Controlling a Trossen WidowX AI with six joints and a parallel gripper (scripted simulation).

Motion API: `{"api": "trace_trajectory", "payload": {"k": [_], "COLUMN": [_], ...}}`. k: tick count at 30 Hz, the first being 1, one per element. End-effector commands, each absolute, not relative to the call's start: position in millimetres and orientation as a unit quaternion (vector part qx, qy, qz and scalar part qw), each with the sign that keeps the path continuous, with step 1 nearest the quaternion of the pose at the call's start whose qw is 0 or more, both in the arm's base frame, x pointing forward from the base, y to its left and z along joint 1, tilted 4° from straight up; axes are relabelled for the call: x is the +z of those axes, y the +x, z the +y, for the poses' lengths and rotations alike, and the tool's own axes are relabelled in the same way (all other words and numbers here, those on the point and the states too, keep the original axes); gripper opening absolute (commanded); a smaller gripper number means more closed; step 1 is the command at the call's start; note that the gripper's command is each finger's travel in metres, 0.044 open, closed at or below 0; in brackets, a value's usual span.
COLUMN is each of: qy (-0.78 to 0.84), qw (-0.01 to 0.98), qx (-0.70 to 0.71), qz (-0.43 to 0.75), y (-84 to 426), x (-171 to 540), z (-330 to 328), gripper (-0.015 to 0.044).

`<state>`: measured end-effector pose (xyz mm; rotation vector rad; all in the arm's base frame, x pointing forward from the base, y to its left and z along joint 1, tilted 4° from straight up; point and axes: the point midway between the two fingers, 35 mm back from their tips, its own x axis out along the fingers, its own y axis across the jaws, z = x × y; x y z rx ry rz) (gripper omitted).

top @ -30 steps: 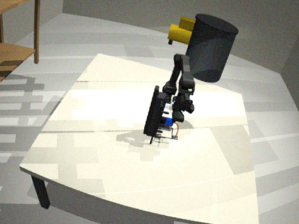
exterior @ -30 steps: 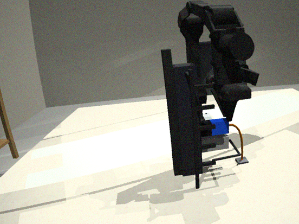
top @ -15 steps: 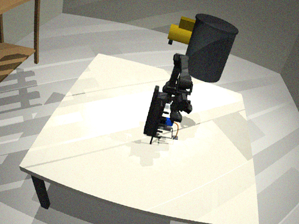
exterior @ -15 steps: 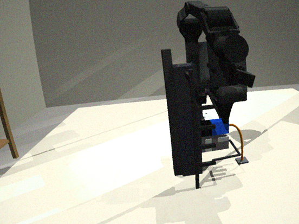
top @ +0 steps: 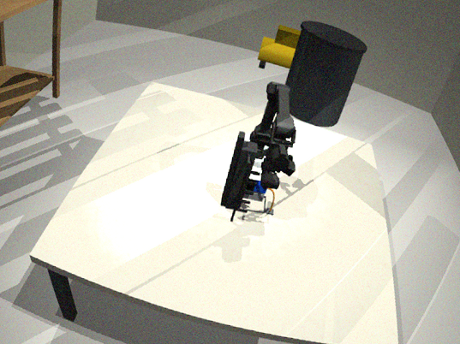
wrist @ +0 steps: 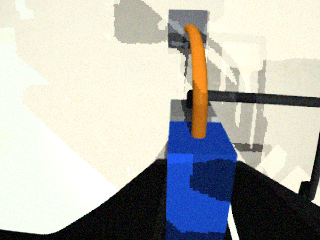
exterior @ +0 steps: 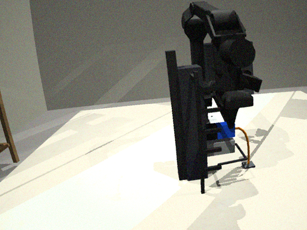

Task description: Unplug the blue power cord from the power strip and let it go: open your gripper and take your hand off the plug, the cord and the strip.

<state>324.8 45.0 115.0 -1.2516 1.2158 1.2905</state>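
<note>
The blue plug sits at the side of the upright black power strip, its inner end against a black socket part. No gap shows there. Its orange cord arcs from the plug's outer end down to a small grey plate on the table. My gripper has come down from above and is shut on the blue plug, a black finger on each side of it. The finger pads are partly hidden.
A grey plug is just below the blue one, and a white plug is just above. Thin black stand bars run low beside the cord. The arm's body stands behind the strip. A dark bin is beyond the table.
</note>
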Motion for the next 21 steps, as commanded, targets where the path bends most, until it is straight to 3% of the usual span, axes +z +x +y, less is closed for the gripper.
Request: {"api": "trace_trajectory", "payload": {"k": [1, 21], "qy": [-0.510, -0.510], "qw": [0.467, 0.467], "qx": [0.526, 0.527], "qz": [0.496, 0.495], "y": [325, 325], "x": [115, 115], "z": [45, 72], "gripper": [0.0008, 0.0000]}}
